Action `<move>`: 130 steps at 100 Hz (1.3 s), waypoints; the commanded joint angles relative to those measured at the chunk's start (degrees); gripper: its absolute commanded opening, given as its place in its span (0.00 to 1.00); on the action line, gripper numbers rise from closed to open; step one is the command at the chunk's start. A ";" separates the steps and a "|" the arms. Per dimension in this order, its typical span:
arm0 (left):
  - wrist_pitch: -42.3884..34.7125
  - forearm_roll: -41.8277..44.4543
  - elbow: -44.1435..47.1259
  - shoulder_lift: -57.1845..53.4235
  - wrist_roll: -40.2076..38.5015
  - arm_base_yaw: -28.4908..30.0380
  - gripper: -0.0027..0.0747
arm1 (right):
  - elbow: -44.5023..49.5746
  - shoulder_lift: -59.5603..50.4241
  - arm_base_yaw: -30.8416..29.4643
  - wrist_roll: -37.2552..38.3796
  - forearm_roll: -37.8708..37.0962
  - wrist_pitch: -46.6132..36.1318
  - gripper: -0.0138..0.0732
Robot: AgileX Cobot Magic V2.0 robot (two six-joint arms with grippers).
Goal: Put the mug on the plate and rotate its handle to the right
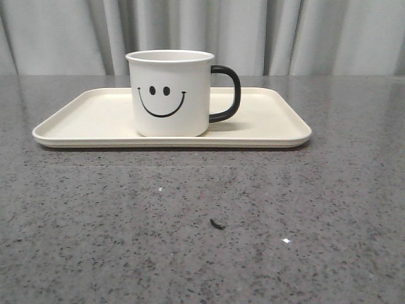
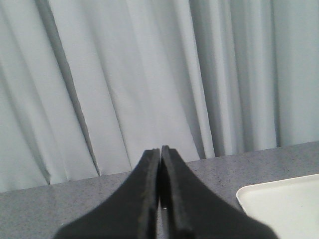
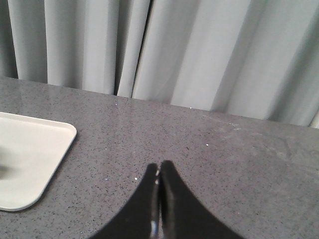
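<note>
The white mug with a black smiley face stands upright on the cream plate, left of the plate's middle. Its black handle points to the right. Neither gripper shows in the front view. In the left wrist view my left gripper is shut and empty above the table, with a corner of the plate beside it. In the right wrist view my right gripper is shut and empty above the bare table, with the plate's corner off to one side.
The grey speckled table carries a small dark scrap in front of the plate. A grey curtain hangs behind the table's far edge.
</note>
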 commanded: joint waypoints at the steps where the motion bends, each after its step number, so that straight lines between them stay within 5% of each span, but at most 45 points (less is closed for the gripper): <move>1: -9.00 -2.25 2.86 -2.75 -0.34 0.41 0.01 | -1.17 0.64 -0.43 0.06 -1.18 -3.94 0.09; 51: -24.31 -7.12 22.97 -11.12 -0.67 5.01 0.01 | -1.17 0.70 -0.43 0.06 -1.18 -4.00 0.09; 76: -16.67 -7.12 23.03 -11.12 -0.67 5.01 0.01 | -1.17 0.70 -0.43 0.06 -1.18 -3.95 0.09; 130: -16.78 -7.12 23.03 -11.12 -0.67 5.01 0.01 | -1.17 0.70 -0.43 0.06 -1.18 -3.95 0.09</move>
